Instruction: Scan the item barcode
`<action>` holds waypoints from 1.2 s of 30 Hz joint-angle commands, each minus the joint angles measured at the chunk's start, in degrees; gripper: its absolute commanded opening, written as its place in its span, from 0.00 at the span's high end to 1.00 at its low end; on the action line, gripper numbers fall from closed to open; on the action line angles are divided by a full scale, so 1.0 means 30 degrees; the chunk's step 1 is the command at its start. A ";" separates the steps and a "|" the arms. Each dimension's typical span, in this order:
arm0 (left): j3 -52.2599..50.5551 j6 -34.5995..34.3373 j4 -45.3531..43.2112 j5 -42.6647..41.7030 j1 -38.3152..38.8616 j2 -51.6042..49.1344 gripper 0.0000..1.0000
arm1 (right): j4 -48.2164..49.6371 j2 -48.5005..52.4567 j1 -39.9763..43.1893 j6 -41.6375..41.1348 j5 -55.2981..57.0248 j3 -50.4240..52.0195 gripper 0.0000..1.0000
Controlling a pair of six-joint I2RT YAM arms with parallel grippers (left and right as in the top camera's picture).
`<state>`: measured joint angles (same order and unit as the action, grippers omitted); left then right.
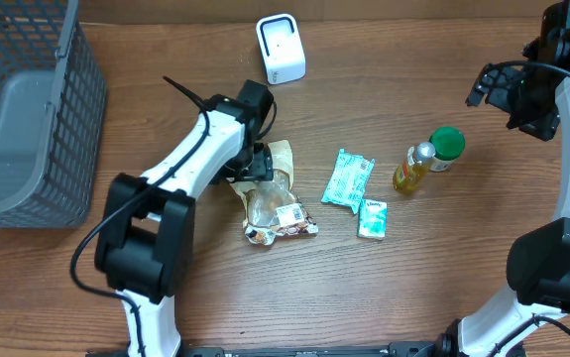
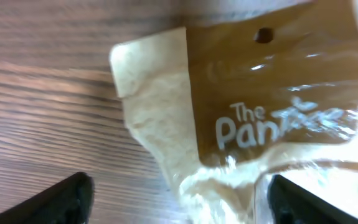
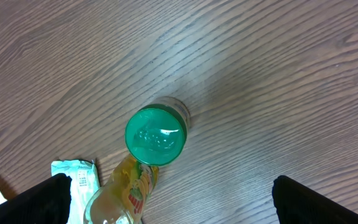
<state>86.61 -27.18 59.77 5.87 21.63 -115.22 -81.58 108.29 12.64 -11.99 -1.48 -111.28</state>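
With the left gripper (image 2: 182, 190) spread wide astride the top edge of the snack pouch (image 1: 277, 203), lying on the robot's side of the white scanner (image 1: 281, 48), closing could pinch only loose film and drop it; the right gripper (image 3: 172, 190), well right of the scanner, hangs spread and empty.

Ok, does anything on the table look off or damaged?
Nothing spilled or broken. The snack bag looks crumpled, lying askew beneath the open left fingers. Whether the bottle beside the green-lidded jar is upright, I can't tell.
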 commanded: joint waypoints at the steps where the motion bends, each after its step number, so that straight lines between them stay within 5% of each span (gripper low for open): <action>1: 0.0182 0.1508 0.0007 0.0066 -0.0291 0.1894 0.00 | 0.0080 -0.0299 0.0000 -0.0117 0.0109 0.0007 0.00; 13: 0.0138 0.7825 0.0029 -0.1967 -0.0590 0.1566 0.00 | 0.0080 -0.0299 0.0007 -0.0117 0.0109 0.0007 0.00; 36: 0.0102 0.8444 -0.0131 -0.1967 -0.0583 -0.0401 0.00 | 0.0080 -0.0299 0.0000 -0.0124 0.0109 0.0007 0.00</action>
<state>86.61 -2.87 59.57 0.82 20.14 -114.93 -81.60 108.29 12.67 -12.01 -1.48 -111.28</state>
